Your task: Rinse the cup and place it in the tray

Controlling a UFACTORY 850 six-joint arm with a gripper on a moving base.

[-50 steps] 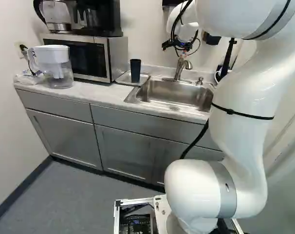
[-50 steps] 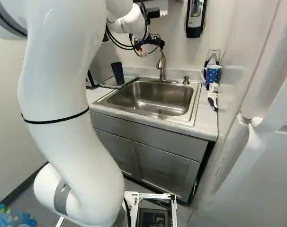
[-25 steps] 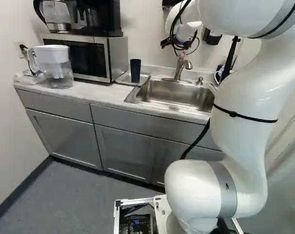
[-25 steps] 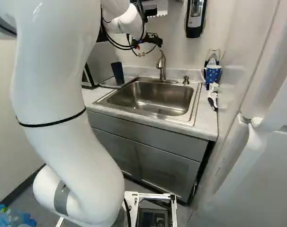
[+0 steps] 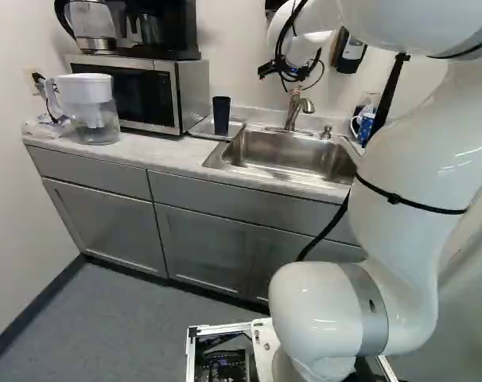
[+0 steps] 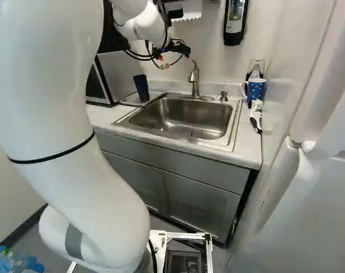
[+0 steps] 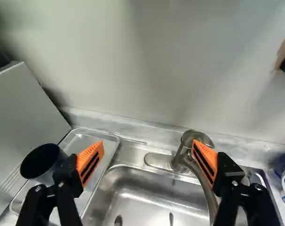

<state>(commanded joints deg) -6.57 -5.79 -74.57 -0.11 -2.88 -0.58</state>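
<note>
"Hovering above the sink, we're keeping our gripper spread and released, lol. Where's the cup sitting?"

"Upright on the tray, guys, we're seeing it outside the fingers, beside one. The tray's rim is running just beside the sink's edge; the faucet is showing near the other finger. We're having open air between the pads."
</note>
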